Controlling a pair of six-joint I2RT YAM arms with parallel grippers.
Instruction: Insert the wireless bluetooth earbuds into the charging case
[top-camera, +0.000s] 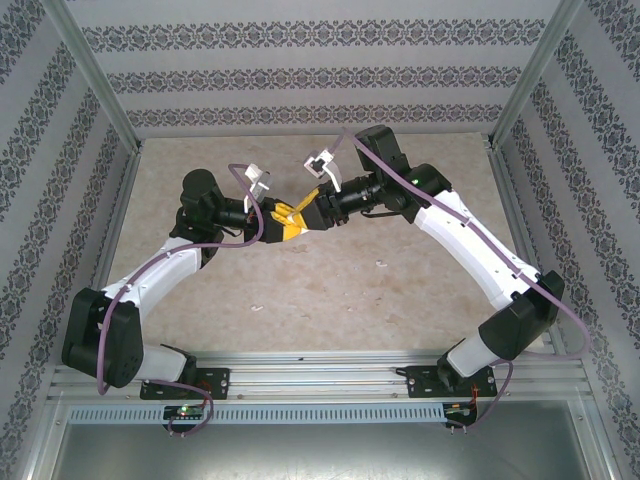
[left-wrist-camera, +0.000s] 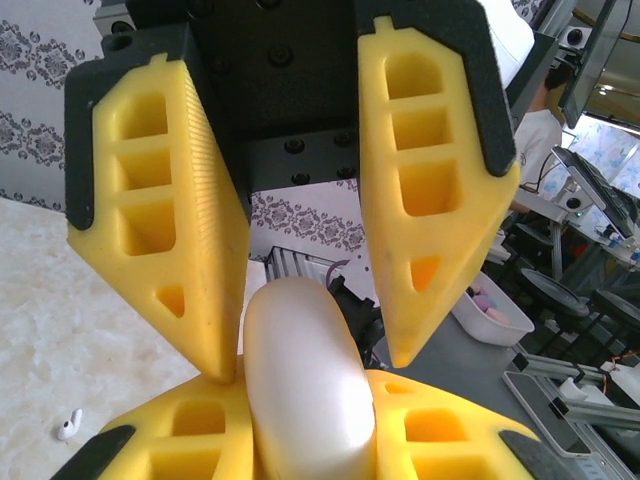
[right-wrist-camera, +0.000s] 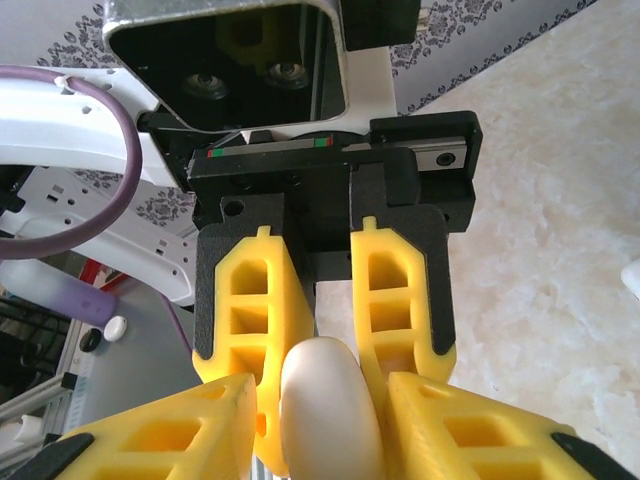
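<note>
White case (left-wrist-camera: 305, 390) is clamped between the left fingers (right-wrist-camera: 245, 300), held above the table (left-wrist-camera: 60, 300). The right fingers (left-wrist-camera: 150, 220) stand part open astride its other end, one touching, probably to open it. Two earbuds lie on the table, well apart from both.

Charging case (left-wrist-camera: 305, 390): glossy, smooth white plastic. Yellow fingers (left-wrist-camera: 205, 260): matt plastic, finely ribbed inner faces. Tabletop (top-camera: 400, 300): matt, marbled beige.
</note>
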